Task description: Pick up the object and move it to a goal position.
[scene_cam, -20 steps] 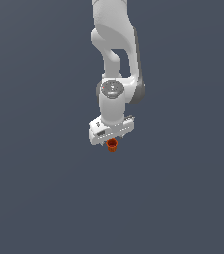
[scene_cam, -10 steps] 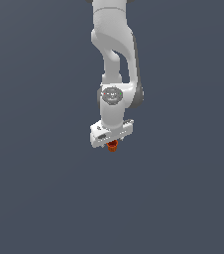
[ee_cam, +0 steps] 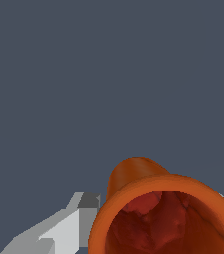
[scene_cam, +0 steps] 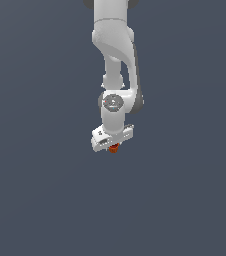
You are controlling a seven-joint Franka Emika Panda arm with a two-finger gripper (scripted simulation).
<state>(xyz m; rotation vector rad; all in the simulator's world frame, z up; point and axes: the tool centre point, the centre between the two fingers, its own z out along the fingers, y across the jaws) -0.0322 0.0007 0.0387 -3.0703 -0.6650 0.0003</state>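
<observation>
cup (scene_cam: 114, 148) between gripper (scene_cam: 113, 146) fingers (ee_cam: 59, 230)

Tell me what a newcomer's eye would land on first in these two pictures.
In the wrist view, the orange-red cup fills the near corner, its wide rim and darker hollow facing the camera, with a grey-white finger beside it. In the exterior view, the white Panda arm hangs from above against a bare slate-grey background, and the cup shows as a tiny orange speck under the gripper.
</observation>
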